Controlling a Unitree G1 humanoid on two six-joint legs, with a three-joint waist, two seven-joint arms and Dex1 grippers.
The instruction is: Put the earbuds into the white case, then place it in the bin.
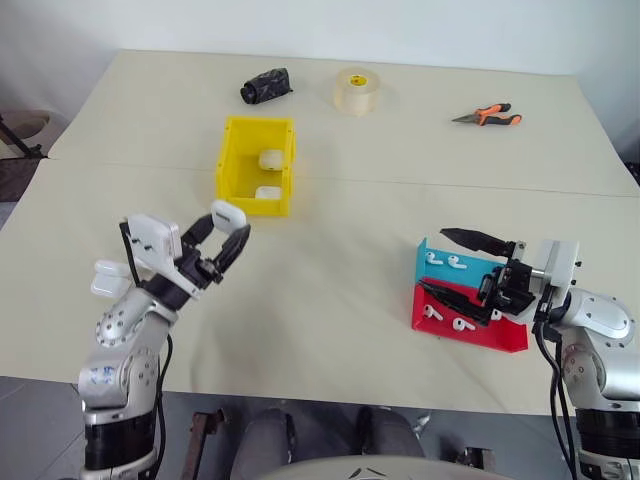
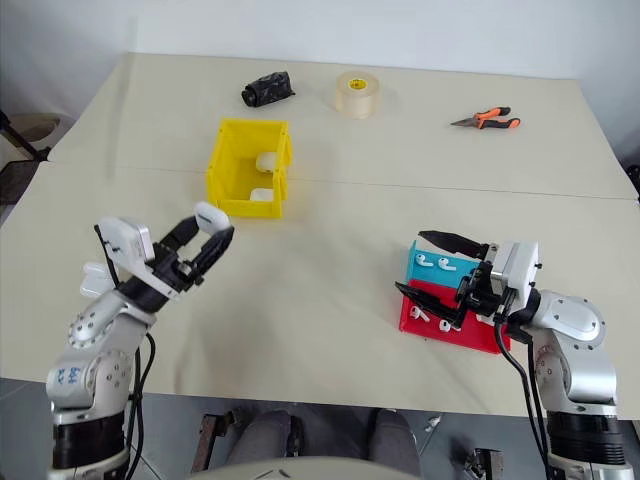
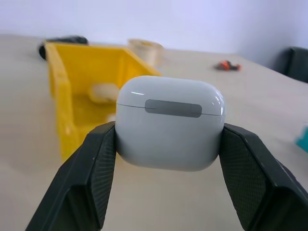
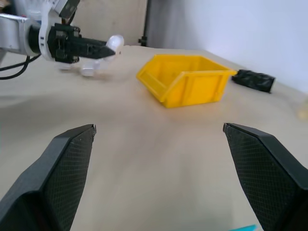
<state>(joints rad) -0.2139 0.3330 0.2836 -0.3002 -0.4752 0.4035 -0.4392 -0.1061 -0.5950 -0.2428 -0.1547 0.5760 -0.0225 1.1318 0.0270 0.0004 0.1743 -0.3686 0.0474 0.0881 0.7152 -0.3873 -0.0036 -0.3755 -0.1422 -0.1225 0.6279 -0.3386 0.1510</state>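
The bright yellow rectangular open-top plastic bin (image 1: 256,165) stood on the beige table (image 1: 330,250) and serves here as the landmark. Two small white cases (image 1: 268,176) already lay inside it, one near the far wall and one near the near wall.

The left gripper (image 1: 232,228) hovered above the table just short of the bin's near wall, on the robot's side of it. Its two black fingers (image 3: 89,173) were clenched on the small glossy white pebble-shaped case (image 3: 170,122), pressing its two sides. The case's lid was closed, with a grey oval patch on the face turned toward the wrist camera. The case was held in the air, clear of the table and still outside the bin.

The right gripper (image 1: 462,263) was well to the right of the bin and nearer the robot. Its jaws were spread wide and held nothing. It hung over the shallow red tray (image 1: 465,320) and the shallow teal tray (image 1: 448,265), which sat just behind the red one. Several tiny glossy white earbuds (image 1: 441,260) with short stems lay in those trays.

Beyond the bin, toward the table's far edge, lay a crumpled black object (image 1: 266,86), a roll of clear tape (image 1: 356,90) and, farther right, orange-handled pliers (image 1: 490,116).
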